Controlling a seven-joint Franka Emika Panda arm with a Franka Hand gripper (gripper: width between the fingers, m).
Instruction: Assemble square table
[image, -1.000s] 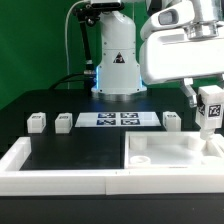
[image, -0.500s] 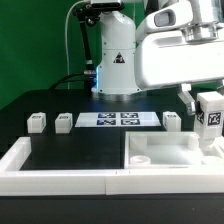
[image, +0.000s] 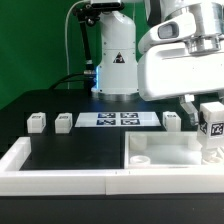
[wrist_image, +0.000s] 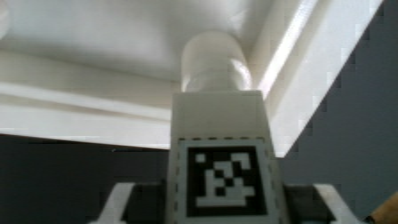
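Leg (image: 212, 122) sinks lower, now right over the tabletop (image: 160, 152) corner.
Fingers (image: 189, 104) clenched on its tagged block, peg pointing down.

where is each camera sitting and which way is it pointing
Exterior view: off the arm, facing the arm's base head-on across the parts; it shows the base, the upper links and the gripper holding a table leg on the exterior view's right.
Wrist view: on the wrist, looking along the held leg toward the square tabletop beyond it; only slivers of the gripper show beside the leg.
Shared: the tagged table leg and the square tabletop under it.
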